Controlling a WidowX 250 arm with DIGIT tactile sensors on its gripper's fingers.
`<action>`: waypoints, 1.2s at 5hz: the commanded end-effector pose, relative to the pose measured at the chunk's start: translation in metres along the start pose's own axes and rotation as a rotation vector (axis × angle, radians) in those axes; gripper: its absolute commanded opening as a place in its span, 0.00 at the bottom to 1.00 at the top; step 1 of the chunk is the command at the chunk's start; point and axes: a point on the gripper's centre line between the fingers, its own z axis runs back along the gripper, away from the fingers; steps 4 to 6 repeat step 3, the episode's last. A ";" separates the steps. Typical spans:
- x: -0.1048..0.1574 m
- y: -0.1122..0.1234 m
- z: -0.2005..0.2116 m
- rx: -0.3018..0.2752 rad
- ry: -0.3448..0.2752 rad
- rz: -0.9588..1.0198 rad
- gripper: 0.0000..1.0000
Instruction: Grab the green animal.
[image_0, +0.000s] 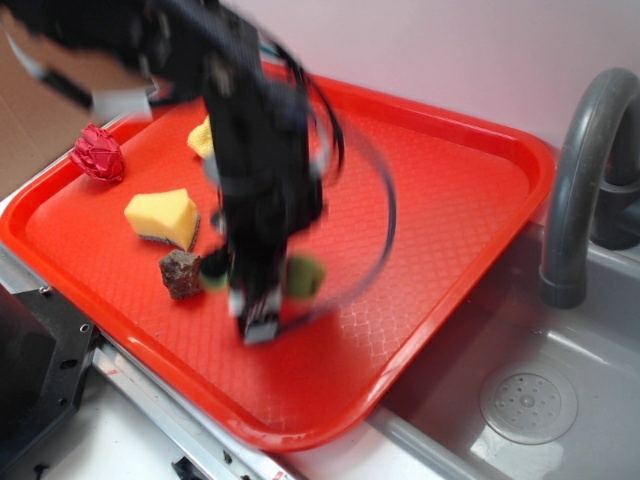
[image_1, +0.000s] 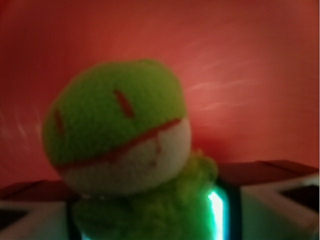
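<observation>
Landmark: the red plastic tray with a raised rim and textured floor, lying on the counter beside a grey sink.
Arm: the black robot arm reaches down over the tray's middle, blurred in the exterior view.
Gripper: the black gripper hangs low over the tray's near-centre; in the wrist view its pale fingers sit on either side of the plush body, closed against it.
Green animal: the small fuzzy lime-green plush frog, round head with a pale lower face edged in red, is held between the fingers; in the exterior view green fuzz shows on both sides of the gripper, just above the tray floor. Whether it touches the floor I cannot tell.
Brown lump: a rough brown rock-like block on the tray, just left of the gripper.
Yellow sponge: a yellow foam wedge on the tray, further left.
Red ball: a crumpled red ball at the tray's far-left rim.
Faucet: a grey curved spout stands off the tray's right edge, over the sink basin.
</observation>
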 end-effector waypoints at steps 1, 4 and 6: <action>-0.014 0.038 0.094 -0.050 -0.189 0.415 0.00; -0.038 0.063 0.133 -0.096 -0.198 0.557 0.00; -0.038 0.063 0.133 -0.096 -0.198 0.557 0.00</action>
